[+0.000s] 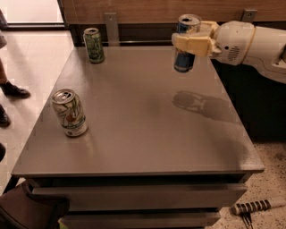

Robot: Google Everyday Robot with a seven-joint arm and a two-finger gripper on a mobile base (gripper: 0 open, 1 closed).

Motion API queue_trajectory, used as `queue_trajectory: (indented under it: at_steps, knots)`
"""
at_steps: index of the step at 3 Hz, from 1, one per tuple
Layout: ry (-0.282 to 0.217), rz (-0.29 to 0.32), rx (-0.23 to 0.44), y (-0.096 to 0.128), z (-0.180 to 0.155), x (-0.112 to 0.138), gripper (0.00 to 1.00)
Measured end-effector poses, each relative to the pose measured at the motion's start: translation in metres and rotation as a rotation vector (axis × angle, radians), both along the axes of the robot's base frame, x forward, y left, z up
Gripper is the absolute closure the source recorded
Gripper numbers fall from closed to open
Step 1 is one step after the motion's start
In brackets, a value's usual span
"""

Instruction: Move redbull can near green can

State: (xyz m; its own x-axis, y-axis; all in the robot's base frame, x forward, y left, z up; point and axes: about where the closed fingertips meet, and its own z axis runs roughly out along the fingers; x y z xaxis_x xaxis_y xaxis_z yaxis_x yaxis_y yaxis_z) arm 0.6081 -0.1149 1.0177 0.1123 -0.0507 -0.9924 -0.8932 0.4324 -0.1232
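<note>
Camera view: grey surface (147, 134) with drawers beneath, backed by a wood-panelled wall (143, 9); pale floor (31, 58) at left. The redbull can (183, 61) is gripped in the closed hand (187, 44), held clear above the surface's far right. The green can (94, 44) is stood upright at the far left corner, well apart. A white can (69, 112) is stood near the left edge.

You are looking down on the table (147, 134) from above its near edge, fairly close, facing the wooden wall (143, 9) along the frame's top; the gripper (191, 44) is clasping the redbull can (184, 62) at upper right.
</note>
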Motion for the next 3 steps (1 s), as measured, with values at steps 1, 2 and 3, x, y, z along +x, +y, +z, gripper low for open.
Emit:
queue_trajectory:
  at_steps: [1,2,3]
  knots:
    - [-0.021,-0.068,-0.040,0.034,0.034,0.040,1.00]
    - [0.006,-0.107,-0.067,0.065,0.041,0.089,1.00]
    - [0.018,-0.054,-0.026,0.112,0.034,0.152,1.00]
